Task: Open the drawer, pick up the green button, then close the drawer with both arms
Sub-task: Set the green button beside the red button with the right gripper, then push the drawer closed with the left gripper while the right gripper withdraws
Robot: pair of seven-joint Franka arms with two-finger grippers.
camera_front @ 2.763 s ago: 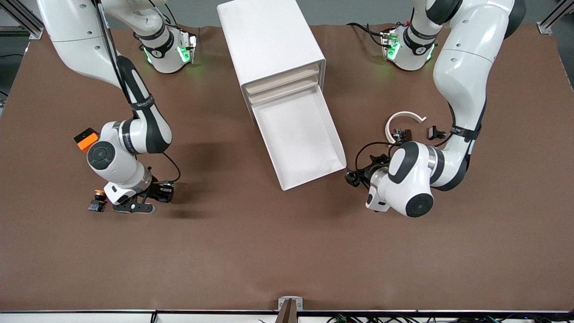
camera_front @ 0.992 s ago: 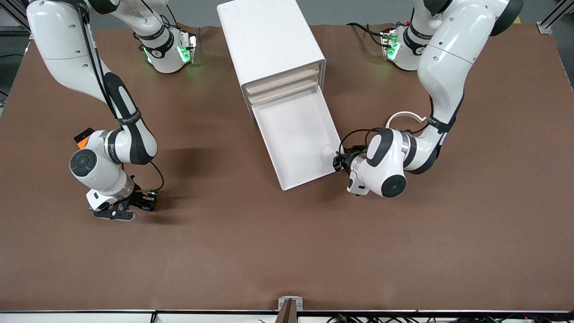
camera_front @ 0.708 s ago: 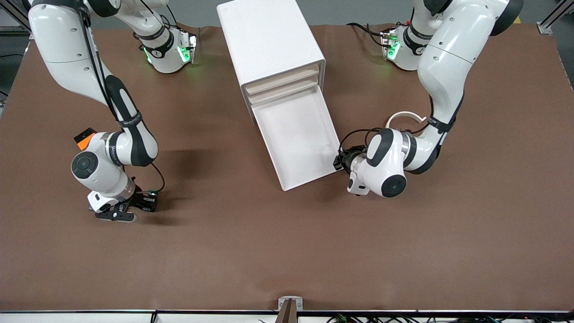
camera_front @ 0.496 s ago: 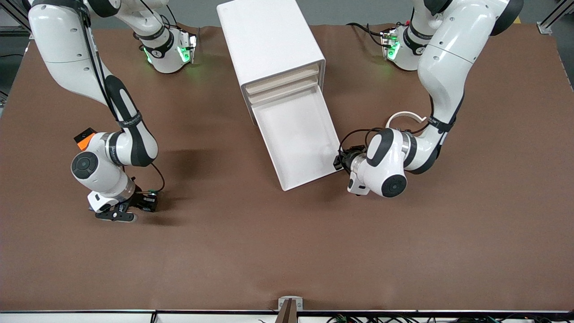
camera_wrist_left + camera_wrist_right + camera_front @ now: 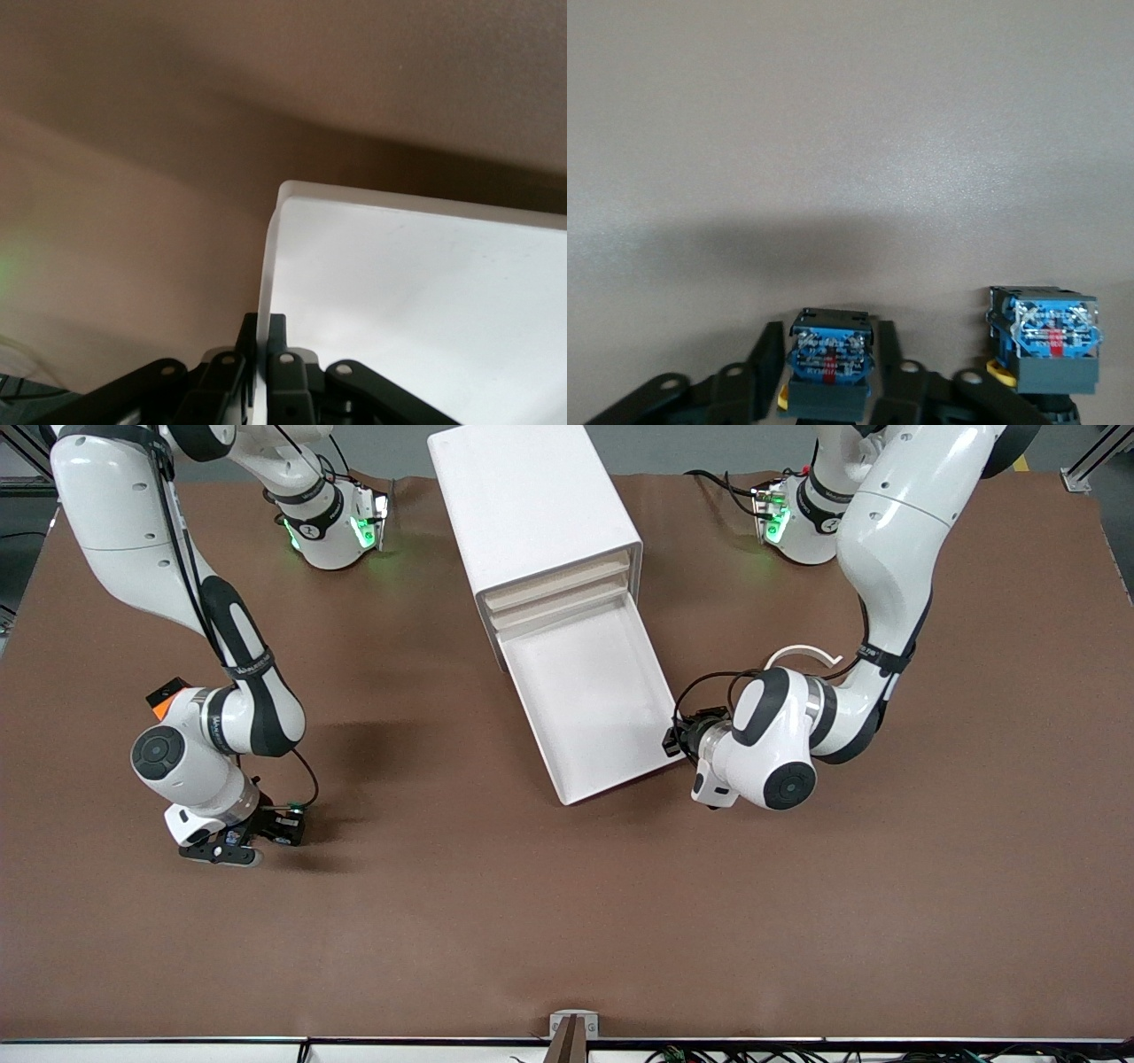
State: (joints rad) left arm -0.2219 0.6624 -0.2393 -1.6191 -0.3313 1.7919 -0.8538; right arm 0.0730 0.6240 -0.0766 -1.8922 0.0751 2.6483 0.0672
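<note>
The drawer stands pulled far out of the white cabinet, and its tray looks bare. My left gripper is at the drawer's side wall near the front corner. In the left wrist view the left gripper is shut on that thin white wall. My right gripper is low over the table toward the right arm's end. In the right wrist view the right gripper is open around a button with a dark-and-blue base. A gap shows on each side of it. Its cap is hidden, but a yellow sliver shows by the base.
A second button of the same kind stands on the mat close beside the first. An orange block lies by the right arm's elbow. A white curved piece lies by the left arm. Two upper drawers of the cabinet are closed.
My right gripper's fingers have spread away from the button they were closed on. The left gripper went to the drawer's side wall, closed on it, and has shifted only slightly since.
</note>
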